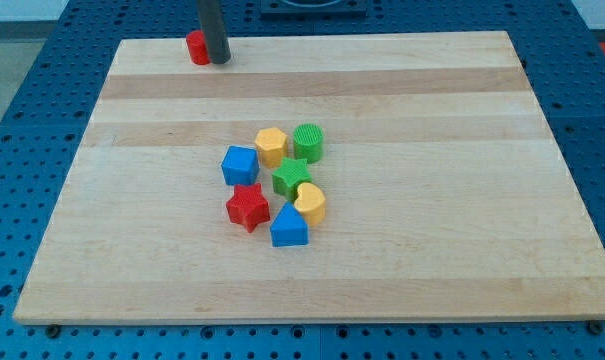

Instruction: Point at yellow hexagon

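Observation:
The yellow hexagon (pixel 271 146) lies near the board's middle, in a cluster of blocks. It touches the blue cube (pixel 240 165) on its left, the green cylinder (pixel 308 143) on its right, and the green star (pixel 291 177) below it. My tip (pixel 218 60) rests at the view's top left, near the board's far edge, well away from the hexagon. A small red block (pixel 197 47) stands right beside the tip on its left.
Below the hexagon lie a red star (pixel 248 207), a yellow heart-like block (pixel 310 203) and a blue block (pixel 289 229). The wooden board (pixel 462 200) sits on a blue perforated table (pixel 592 100).

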Available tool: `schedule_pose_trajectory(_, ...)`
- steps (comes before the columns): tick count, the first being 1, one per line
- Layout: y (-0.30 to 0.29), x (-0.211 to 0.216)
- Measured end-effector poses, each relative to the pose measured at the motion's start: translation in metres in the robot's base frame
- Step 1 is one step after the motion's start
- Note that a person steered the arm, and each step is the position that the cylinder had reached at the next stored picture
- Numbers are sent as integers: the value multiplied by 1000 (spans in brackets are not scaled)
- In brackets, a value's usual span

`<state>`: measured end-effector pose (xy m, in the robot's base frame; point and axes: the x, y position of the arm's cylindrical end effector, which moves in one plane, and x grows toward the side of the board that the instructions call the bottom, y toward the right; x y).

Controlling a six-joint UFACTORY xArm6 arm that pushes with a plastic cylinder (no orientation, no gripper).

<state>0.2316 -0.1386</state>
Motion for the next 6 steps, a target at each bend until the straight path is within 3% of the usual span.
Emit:
schedule_pose_trajectory(2,0,-14)
schedule_pose_trajectory(5,-53,-4)
schedule_pose_trajectory(6,-22,21)
